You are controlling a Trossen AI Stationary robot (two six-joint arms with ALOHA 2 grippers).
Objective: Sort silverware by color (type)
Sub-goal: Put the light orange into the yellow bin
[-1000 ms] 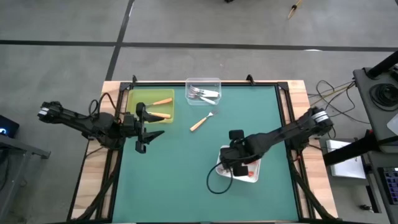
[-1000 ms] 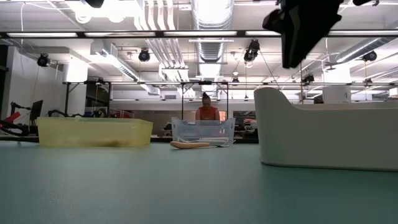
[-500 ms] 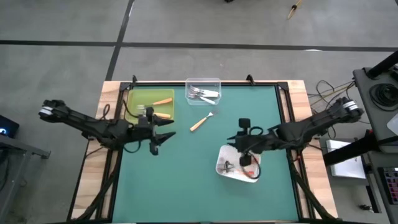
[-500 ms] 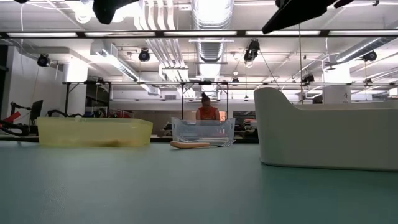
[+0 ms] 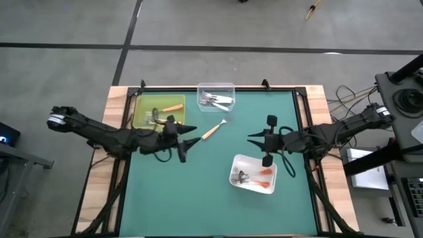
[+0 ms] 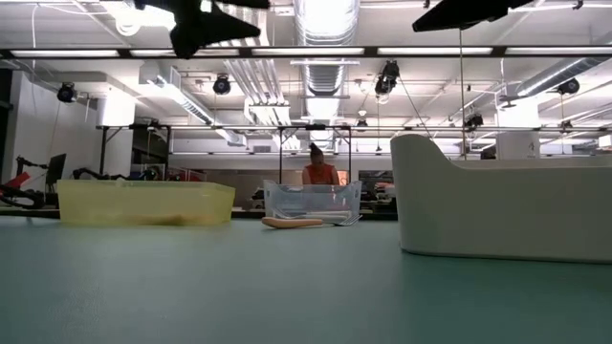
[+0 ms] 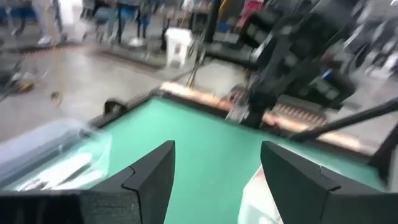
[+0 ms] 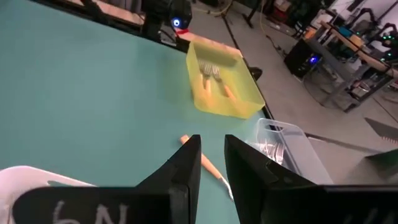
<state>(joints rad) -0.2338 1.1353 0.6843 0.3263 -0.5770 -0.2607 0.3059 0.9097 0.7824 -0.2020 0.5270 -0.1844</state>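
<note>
One fork of the silverware, tan-handled [image 5: 213,129], lies flat on the green mat [image 5: 211,192] between my grippers; in the low view this fork [image 6: 292,223] lies before the clear tray. My left gripper [image 5: 192,139] hovers open just left of it, high above the mat [image 6: 210,24]. My right gripper [image 5: 252,139] hangs right of it, its fingers a narrow gap apart and empty [image 8: 211,155]. Orange-handled forks lie in the yellow tray [image 5: 140,106], white-handled ones in the clear tray [image 5: 216,86], and two red-orange-handled pieces of silverware in the white tray [image 5: 235,165].
The yellow tray and clear tray stand along the far edge, the white tray right of centre toward the near side. Black rails [image 5: 218,88] frame the table. A person [image 6: 318,172] sits in the room beyond the far edge. Bare mat shows at the near left.
My left gripper has travelled toward the table's right, from beside the yellow tray toward the tan fork, sinking a little. My right gripper has left its place over the white tray, gone toward the far edge and tipped up from pointing down to nearly level.
</note>
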